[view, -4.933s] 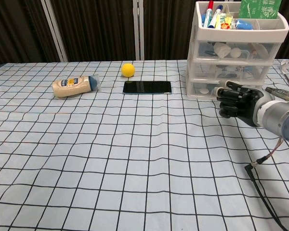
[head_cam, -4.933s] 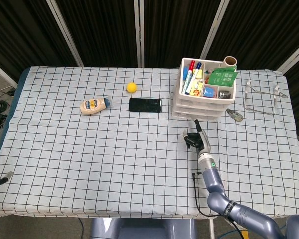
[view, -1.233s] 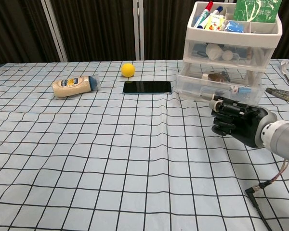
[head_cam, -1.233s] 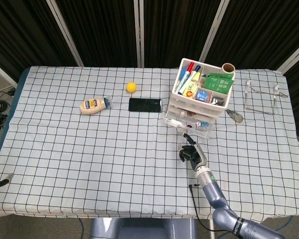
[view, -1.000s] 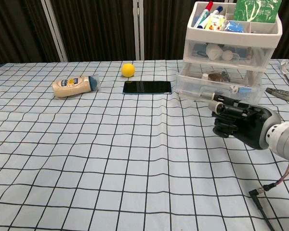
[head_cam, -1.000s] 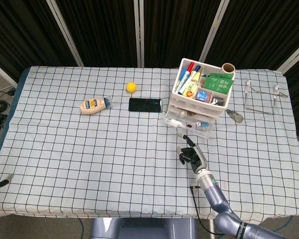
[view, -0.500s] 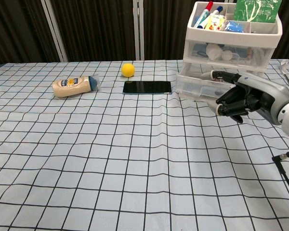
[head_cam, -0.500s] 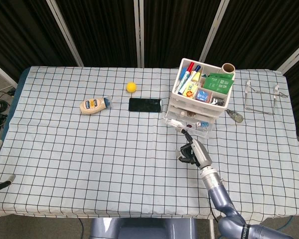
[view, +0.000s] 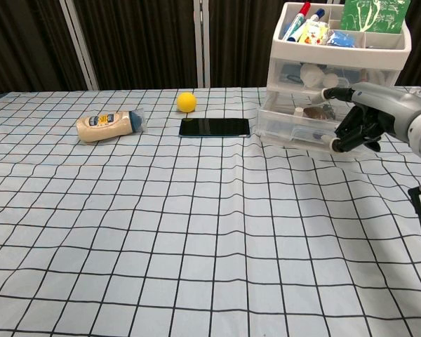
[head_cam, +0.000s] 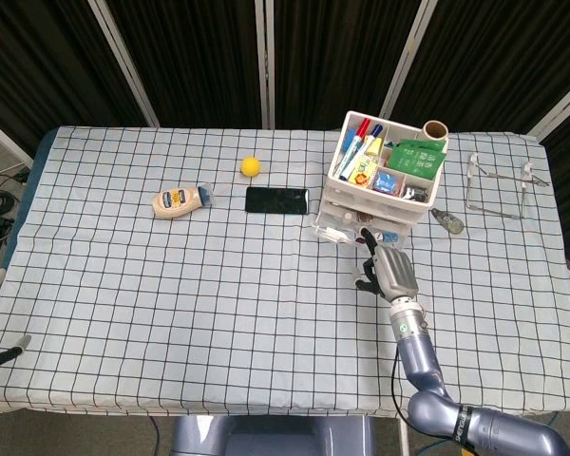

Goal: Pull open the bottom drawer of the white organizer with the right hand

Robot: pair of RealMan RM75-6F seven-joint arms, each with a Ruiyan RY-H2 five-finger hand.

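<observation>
Middle drawer out; pull looks essentially done.

Right hand (view: 365, 119) released, fingers loosely spread, just in front of the middle drawer (view: 302, 130), grasping nothing. Drawer juts toward the table's near-left, long axis across the white organizer (head_cam: 385, 180) front, far right of table (head_cam: 171, 285). Left: withdraw.

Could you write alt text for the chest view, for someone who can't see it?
A robot's right hand hovers over the pulled-out middle drawer of a white organizer on a checked tablecloth. A mayonnaise bottle, yellow ball and black phone lie further left.
</observation>
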